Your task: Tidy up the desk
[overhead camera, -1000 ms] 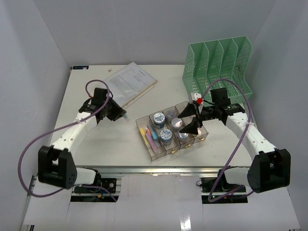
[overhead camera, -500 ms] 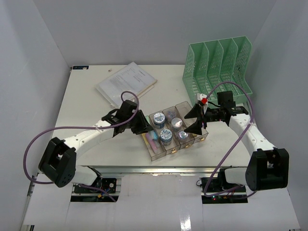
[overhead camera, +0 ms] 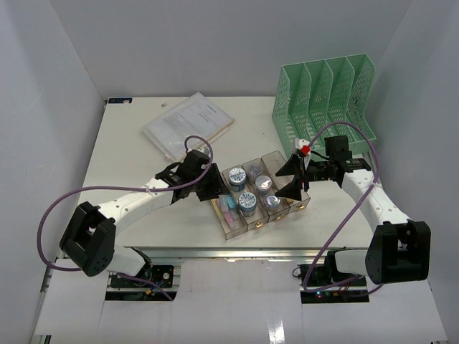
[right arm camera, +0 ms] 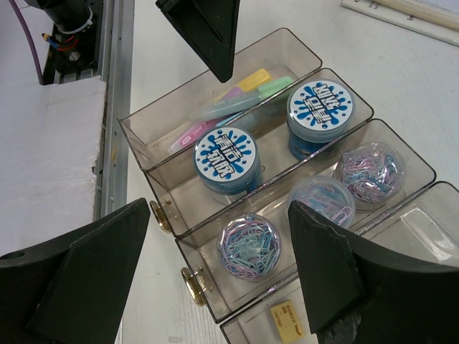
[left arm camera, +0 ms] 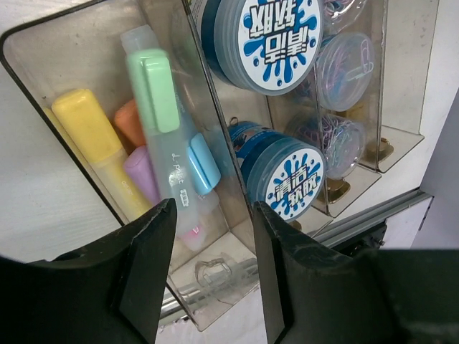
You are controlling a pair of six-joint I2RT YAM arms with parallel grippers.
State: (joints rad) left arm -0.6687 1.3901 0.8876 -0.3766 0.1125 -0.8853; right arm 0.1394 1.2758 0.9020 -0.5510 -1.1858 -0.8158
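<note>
The white desk (overhead camera: pixel 122 154) holds a clear four-compartment tray (overhead camera: pixel 234 228) at its front middle. My left gripper (overhead camera: pixel 216 189) is open and empty at the tray's left end. In the left wrist view (left arm camera: pixel 211 276) its fingers hang over the near end of the compartment with several highlighters (left arm camera: pixel 154 122). My right gripper (overhead camera: pixel 287 180) is wide open and empty over the tray's right side. In the right wrist view (right arm camera: pixel 215 276) it hovers above a tub of paper clips (right arm camera: pixel 249 246) and a yellow eraser (right arm camera: pixel 287 316). Two blue-lidded tubs (right arm camera: pixel 226 156) sit in the second compartment.
A stack of papers (overhead camera: pixel 188 125) lies at the back left of the desk. A mint-green mesh file rack (overhead camera: pixel 326 93) stands at the back right. A metal rail (overhead camera: pixel 237 251) runs along the desk's front edge, close to the tray.
My left arm has swung right from beside the papers to the tray's left end. My right gripper has drawn back slightly to the right and stays open.
</note>
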